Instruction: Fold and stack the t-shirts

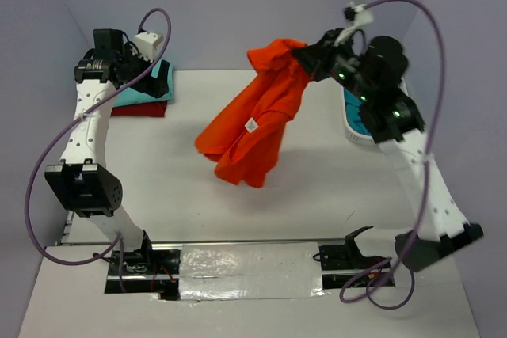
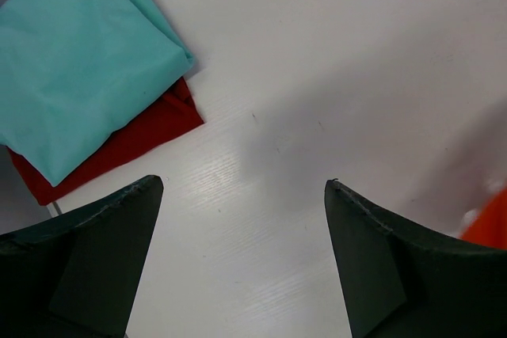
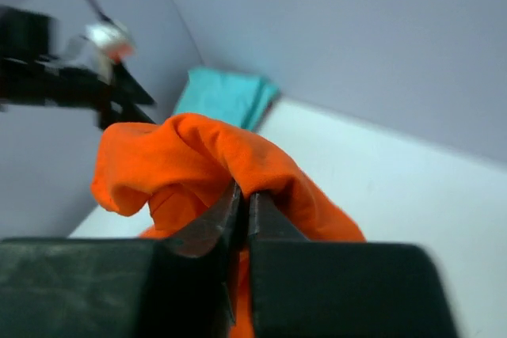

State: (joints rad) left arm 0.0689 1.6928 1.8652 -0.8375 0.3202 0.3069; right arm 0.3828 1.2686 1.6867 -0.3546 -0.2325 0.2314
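Note:
A bright orange t-shirt [image 1: 257, 124] hangs crumpled in the air over the middle of the table, its white label showing. My right gripper [image 1: 305, 55] is shut on its top edge; in the right wrist view the orange cloth [image 3: 206, 156] bunches over the shut gripper [image 3: 244, 195]. At the back left a folded mint-aqua t-shirt [image 2: 75, 53] lies on top of a folded dark red t-shirt [image 2: 135, 144]. My left gripper [image 2: 242, 187] hovers open over bare table beside that stack, holding nothing. A teal-blue t-shirt [image 1: 358, 122] lies in the basket at right.
A white mesh basket [image 1: 349, 128] stands at the right edge, partly behind the right arm. Purple walls close the back and sides. A strip of shiny tape [image 1: 245, 271] runs along the near edge between the arm bases.

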